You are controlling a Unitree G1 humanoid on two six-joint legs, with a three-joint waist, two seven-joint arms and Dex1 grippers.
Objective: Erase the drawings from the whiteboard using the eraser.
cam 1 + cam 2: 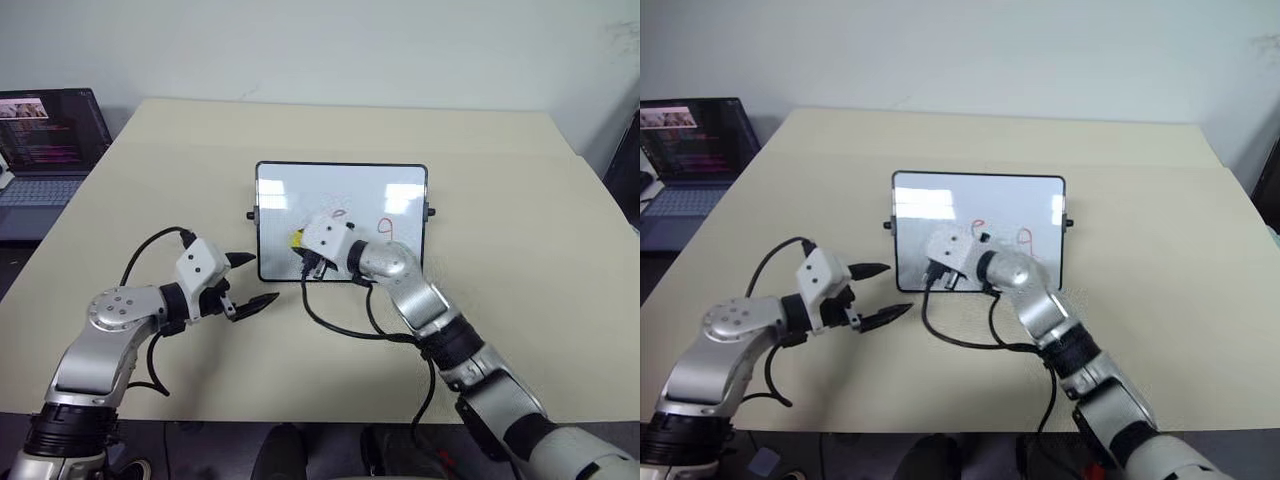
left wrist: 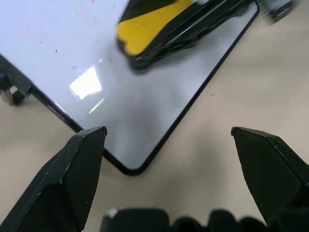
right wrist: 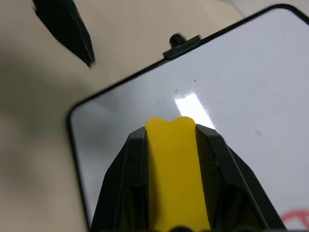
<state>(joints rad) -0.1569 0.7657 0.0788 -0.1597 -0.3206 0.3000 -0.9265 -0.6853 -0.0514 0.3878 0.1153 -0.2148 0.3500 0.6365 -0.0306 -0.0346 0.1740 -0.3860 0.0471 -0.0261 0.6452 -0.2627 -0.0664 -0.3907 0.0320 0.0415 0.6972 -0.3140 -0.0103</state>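
Clamped lengthwise between right gripper (image 3: pixel 171 145) fingers: yellow eraser (image 3: pixel 175 169), over whiteboard (image 1: pixel 300 195) lower left. Left gripper (image 1: pixel 252 280) spread wide, empty, beside corner. Red drawings (image 1: pixel 384 229) partly hidden by wrist.

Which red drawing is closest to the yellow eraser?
The loop-shaped drawing, just above the right gripper holding the eraser. The other drawing, shaped like a 9, sits further right on the whiteboard.
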